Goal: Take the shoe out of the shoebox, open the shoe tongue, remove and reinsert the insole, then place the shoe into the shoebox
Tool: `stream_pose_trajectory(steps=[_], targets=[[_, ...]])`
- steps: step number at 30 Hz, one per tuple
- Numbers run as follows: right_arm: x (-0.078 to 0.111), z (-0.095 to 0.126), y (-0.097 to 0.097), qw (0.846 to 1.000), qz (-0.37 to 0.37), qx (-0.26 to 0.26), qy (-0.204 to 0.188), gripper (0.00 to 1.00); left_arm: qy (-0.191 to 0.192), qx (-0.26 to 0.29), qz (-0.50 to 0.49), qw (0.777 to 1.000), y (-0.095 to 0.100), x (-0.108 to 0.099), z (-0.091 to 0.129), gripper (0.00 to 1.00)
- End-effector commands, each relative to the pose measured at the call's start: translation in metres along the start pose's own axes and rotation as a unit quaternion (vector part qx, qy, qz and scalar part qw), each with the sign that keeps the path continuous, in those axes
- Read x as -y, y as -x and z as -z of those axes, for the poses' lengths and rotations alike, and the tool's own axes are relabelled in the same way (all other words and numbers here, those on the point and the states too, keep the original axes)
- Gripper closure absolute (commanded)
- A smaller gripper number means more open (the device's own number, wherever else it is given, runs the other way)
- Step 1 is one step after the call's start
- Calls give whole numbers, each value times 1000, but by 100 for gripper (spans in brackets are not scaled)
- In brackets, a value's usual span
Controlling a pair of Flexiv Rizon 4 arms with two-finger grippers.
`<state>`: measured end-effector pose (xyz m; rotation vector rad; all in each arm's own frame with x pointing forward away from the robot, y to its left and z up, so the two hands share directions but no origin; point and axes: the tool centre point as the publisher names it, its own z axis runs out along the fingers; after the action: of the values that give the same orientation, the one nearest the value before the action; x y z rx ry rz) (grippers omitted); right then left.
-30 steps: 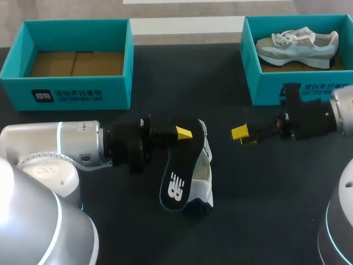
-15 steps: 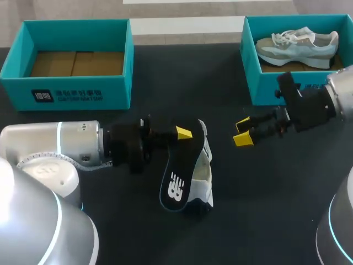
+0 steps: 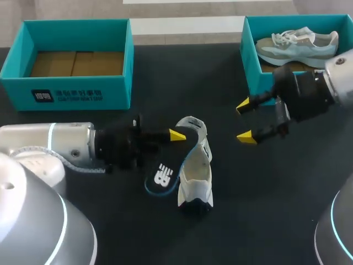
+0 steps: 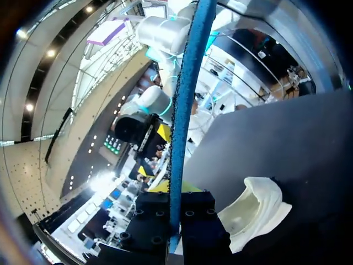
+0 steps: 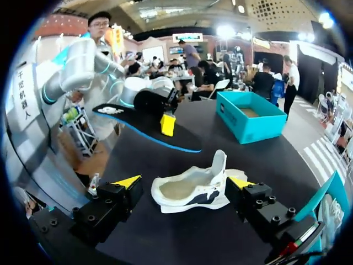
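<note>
Jaws of left gripper are being pressed onto the insole, which is being held just outside the shoe, at its 9 o'clock, probably for reinsertion. Right gripper is being held with jaws apart at the shoe's 2 o'clock, seemingly to steady it. Empty shoebox is waiting at 10 o'clock

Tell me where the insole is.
In the head view, the insole is clamped in the left pincer mid-table, just left of the white shoe.
</note>
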<state>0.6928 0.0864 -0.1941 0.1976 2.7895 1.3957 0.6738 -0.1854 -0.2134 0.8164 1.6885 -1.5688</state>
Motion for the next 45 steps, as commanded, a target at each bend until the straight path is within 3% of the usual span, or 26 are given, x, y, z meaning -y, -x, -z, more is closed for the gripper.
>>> stream_pose_trajectory(steps=[1, 5, 19, 24, 33, 45], targets=[[-3, -2, -5, 980, 166, 81, -73, 0, 2, -3, 30, 1000, -8, 16, 17, 100], [-2, -5, -10, 974, 180, 88, -104, 0, 0, 3, 76, 997, -17, 19, 18, 100], [-2, -5, -10, 974, 180, 88, -104, 0, 3, 1, 85, 996, -20, 18, 17, 100], [28, -28, -2, 970, 167, 112, -140, 0, 3, 1, 85, 996, -20, 18, 17, 100], [63, -67, 9, 973, 145, 117, -139, 0, 3, 1, 85, 996, -20, 18, 17, 100], [79, -96, 22, 969, 153, 82, -174, 0, 3, 1, 85, 996, -20, 18, 17, 100]])
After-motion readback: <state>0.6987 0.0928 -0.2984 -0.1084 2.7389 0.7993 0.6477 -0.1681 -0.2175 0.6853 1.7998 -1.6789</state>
